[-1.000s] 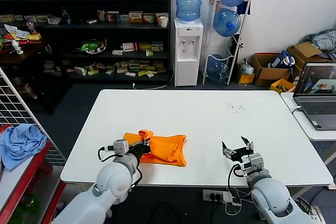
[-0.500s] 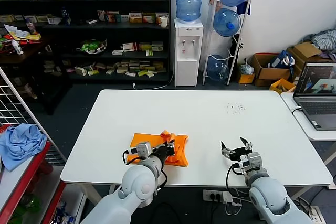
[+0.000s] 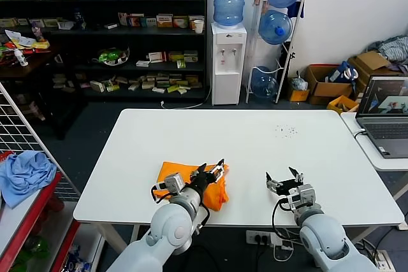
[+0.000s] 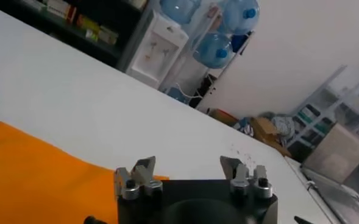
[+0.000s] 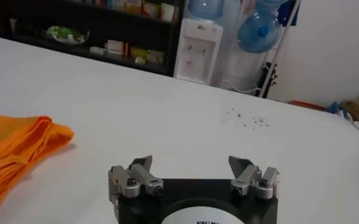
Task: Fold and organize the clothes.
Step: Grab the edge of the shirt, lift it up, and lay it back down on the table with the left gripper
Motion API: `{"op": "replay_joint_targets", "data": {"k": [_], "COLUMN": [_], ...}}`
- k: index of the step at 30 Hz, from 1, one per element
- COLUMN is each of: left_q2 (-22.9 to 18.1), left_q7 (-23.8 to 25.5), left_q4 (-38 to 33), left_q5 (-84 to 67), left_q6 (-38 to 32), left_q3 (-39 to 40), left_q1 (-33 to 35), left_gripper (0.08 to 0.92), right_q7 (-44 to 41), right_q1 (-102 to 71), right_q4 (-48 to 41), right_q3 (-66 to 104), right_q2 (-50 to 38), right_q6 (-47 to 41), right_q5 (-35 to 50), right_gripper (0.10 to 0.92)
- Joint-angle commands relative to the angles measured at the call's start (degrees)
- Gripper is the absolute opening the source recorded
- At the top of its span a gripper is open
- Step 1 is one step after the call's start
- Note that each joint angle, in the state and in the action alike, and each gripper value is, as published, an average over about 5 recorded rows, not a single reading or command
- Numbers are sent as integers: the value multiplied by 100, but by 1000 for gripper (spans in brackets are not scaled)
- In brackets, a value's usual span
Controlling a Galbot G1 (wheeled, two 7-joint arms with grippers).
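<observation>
the orange t-shirt (image 3: 192, 183) lies as a compact folded bundle near the front edge of the white counter (image 3: 255, 151), left of centre. a second ago the left pincer (image 3: 212, 170) was clamped on a raised flap at the bundle's left side; half a second ago it had carried that flap across toward the right; now the flap is laid down and the pincer hangs just above the shirt's right part with its fingers spread apart and nothing between them. the left wrist view agrees: both fingers stand wide, with the orange cloth (image 4: 39, 176) flat beneath and beside them.

so a fold has just been completed and the cloth released. the bundle looks narrower than it did a second ago, with stacked edges showing at its end in the right wrist view (image 5: 21, 149).

the right pincer (image 3: 284, 181) waits over bare counter well to the right of the shirt, fingers apart and empty, barely moved across the three moments.

judging by the shape, the folding seems close to done; what likely remains is squaring the bundle or setting it in place.
</observation>
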Motion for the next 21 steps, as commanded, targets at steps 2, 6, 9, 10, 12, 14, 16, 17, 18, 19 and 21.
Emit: {"op": "replay_joint_targets", "data": {"k": [2,6,9,10,12,14,16,17,18,19,21], "left_q2": [1741,2226,2335,2345,2336,2304,2264,2245,2226,2203,2121], "left_q7": [1304,2085,2392,2462,2551,2617,2674,2698,2721,2740,2761], "left_q4": [-24,335,643,723,848,986,1112,1167,1212,1251,1328], "left_q5": [540,727,754,745,718,662,585,543,507,481,444], "left_q6": [137,455,638,739,922,1096,1232,1289,1332,1361,1389], "left_q3": [-527,-828,-1017,-1071,-1147,-1202,-1232,-1235,-1231,-1221,-1197], "left_q1": [282,378,360,339,291,230,180,161,148,137,105], "left_gripper": [803,821,822,822,823,823,823,823,823,823,823], "right_q7": [-454,-729,-802,-821,-867,-896,-908,-910,-915,-924,-950], "right_q1": [-30,-55,-68,-75,-101,-131,-160,-170,-180,-184,-191], "right_q4": [-87,-168,-187,-186,-188,-195,-191,-183,-174,-168,-169], "right_q3": [3,-29,-41,-40,-32,-23,-5,4,14,20,25], "right_q2": [-66,-61,-69,-82,-125,-169,-194,-198,-201,-201,-201], "right_q6": [351,610,651,654,667,681,690,692,695,705,735], "right_q5": [33,14,2,-5,-14,-16,-17,-23,-33,-69,-163], "right_gripper": [823,823,823,823,823,823,823,823,823,823,823]}}
